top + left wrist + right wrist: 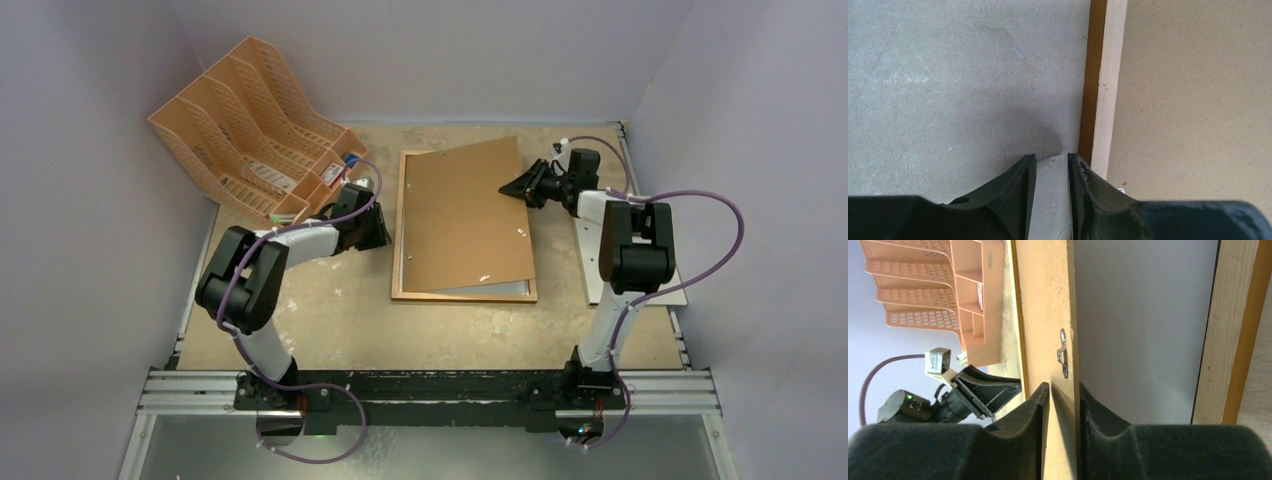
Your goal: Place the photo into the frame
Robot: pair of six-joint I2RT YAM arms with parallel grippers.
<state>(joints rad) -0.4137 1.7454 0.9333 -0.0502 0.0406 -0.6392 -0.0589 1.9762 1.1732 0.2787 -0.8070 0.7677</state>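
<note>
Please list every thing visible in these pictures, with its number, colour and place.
table: one, speckled beige, beneath everything.
file rack: one, orange-tan, far left corner of the table.
frame: one, brown wood, flat at the table's middle.
backing panel: one, brown fibreboard, askew over the frame.
pale surface: one, grey-white, inside the frame under the panel; photo or glass, cannot tell.
pale sheet: one, grey-white, flat on the table under the right arm.
left gripper: one, black, open, beside the frame's left edge.
right gripper: one, black, fingers on either side of the panel's right edge.
</note>
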